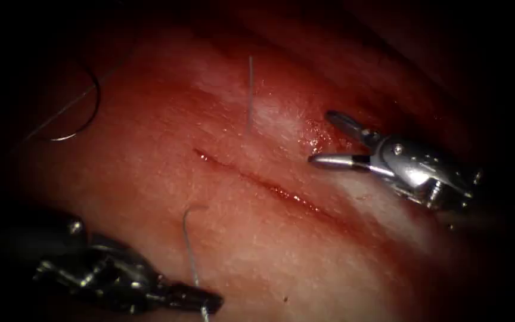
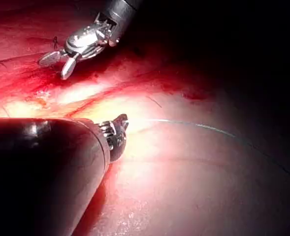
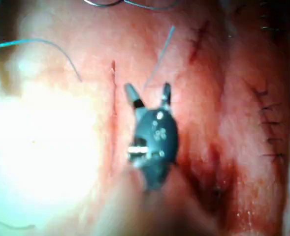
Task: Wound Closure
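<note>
Right tool (image 1: 320, 138): fingers (image 1: 335, 160) spread wide apart and holding nothing. It hovers over the tissue (image 1: 257, 250) on the right side of the cut (image 1: 257, 182), its tips near the cut's upper stretch but apart from it. The right wrist view confirms the two fingers (image 3: 131, 93) splayed, with nothing between them.

Left tool (image 1: 207, 301): fingers closed on the thread (image 1: 191, 250), low on the left side of the cut. From the grip the thread rises to a small hooked bend where it meets the tissue, just short of the cut. In the left wrist view the thread (image 2: 204, 127) runs out from the tool's tip (image 2: 120, 123) across the surface.

A second length of thread (image 1: 250, 92) stands up from the tissue on the right side of the cut, beside its upper stretch, near the right tool but not touching it.

Needle (image 1: 87, 110): lying free at the far left, well apart from both tools and from the cut, its curve fully exposed, not in the tissue. Thread trails from it.

Red fluid (image 1: 314, 134) wets the tissue beside the right tool.
</note>
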Available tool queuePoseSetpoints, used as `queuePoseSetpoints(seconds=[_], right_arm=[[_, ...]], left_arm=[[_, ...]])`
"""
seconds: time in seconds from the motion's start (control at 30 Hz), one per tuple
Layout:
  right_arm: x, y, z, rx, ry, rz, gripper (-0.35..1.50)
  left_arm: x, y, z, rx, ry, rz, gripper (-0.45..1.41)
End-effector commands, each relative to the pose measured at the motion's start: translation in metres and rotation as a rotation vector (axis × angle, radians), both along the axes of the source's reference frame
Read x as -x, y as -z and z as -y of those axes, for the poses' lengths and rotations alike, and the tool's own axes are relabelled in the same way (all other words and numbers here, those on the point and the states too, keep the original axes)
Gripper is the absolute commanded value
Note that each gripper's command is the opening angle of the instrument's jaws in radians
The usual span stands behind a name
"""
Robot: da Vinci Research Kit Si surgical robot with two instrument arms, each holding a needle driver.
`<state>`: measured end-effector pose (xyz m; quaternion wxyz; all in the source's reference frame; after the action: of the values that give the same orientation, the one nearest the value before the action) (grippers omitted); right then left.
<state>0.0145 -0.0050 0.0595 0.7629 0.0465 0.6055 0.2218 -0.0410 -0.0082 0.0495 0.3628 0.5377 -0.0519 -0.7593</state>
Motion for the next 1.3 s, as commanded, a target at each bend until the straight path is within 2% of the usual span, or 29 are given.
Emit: queuePoseSetpoints(seconds=[0.03, 0.17, 0.33, 0.5, 0.97, 1.3], right_arm=[[-0.0011, -0.0005, 0.0009, 0.040, 0.049, -0.010, 0.81], [-0.0026, -0.0001, 0.0017, 0.139, 0.156, -0.019, 0.74], [-0.0056, 0.0002, 0.0018, 0.317, 0.241, -0.044, 0.78], [-0.0086, 0.0006, 0.0029, 0.392, 0.303, -0.049, 0.79], [-0.0138, 0.0022, 0.0050, 0.482, 0.344, -0.081, 0.79], [-0.0168, 0.0033, 0.0048, 0.523, 0.349, -0.090, 0.79]], left_arm=[[0.0005, -0.0004, 0.0001, 0.002, 0.001, 0.010, -0.45], [0.0007, -0.0003, -0.0010, 0.008, -0.002, 0.017, -0.45], [0.0008, -0.0009, -0.0016, -0.006, -0.023, 0.032, -0.45], [0.0006, -0.0012, -0.0022, -0.009, -0.032, 0.037, -0.45], [-0.0002, -0.0022, -0.0039, -0.009, -0.048, 0.055, -0.45], [-0.0006, -0.0021, -0.0037, -0.019, -0.049, 0.051, -0.45]])
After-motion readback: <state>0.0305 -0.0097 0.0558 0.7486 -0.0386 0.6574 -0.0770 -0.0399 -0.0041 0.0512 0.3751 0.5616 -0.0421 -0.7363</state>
